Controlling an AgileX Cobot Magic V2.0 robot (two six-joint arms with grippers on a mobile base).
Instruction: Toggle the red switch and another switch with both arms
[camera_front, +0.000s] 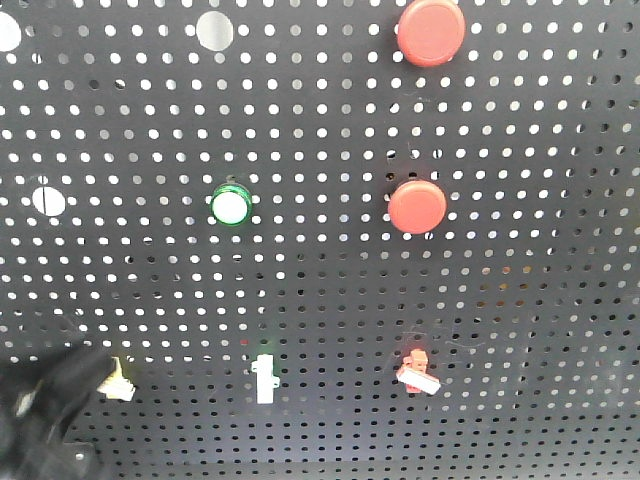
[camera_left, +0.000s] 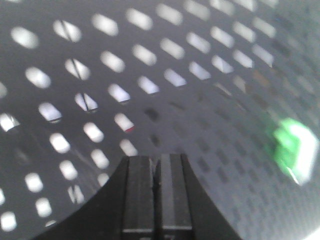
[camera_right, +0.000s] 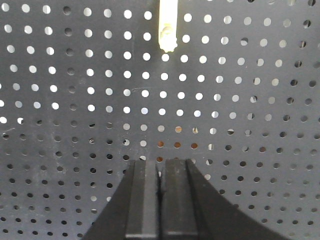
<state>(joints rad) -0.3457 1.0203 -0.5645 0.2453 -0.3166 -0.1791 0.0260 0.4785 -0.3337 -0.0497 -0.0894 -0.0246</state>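
Dark grey perforated board (camera_front: 320, 290) fills every view you have, its small round holes lit from behind. In the front-facing view, look along the bottom row. The tiny red switch (camera_front: 417, 371) with its short white lever sits at the right, the lever angled down towards the right. A white upright toggle (camera_front: 265, 378) stands in the middle, and the tiny pale yellow switch (camera_front: 119, 381) with a whitish lever is at the left. Your left arm (camera_front: 45, 420) shows as a blurred black mass in the lower left corner, its edge right beside the pale yellow switch; the blur hides whether the two touch. Higher up you see a round red push button (camera_front: 431, 32) at the top edge and a second round red push button (camera_front: 417, 206) below it, straight above the red switch. A green-ringed white round button (camera_front: 230, 205) sits level with that second one, further left. In the left wrist view, your left gripper (camera_left: 155, 161) is close to the board, its two black fingers brought together with only a thin seam between them and nothing held; a green blur (camera_left: 292, 147) glows at the right. In the right wrist view, your right gripper (camera_right: 160, 165) is closed in the same way and empty. A cream-coloured piece (camera_right: 168, 25) shows at the top edge, well apart from the fingertips; which switch it is, you cannot tell.
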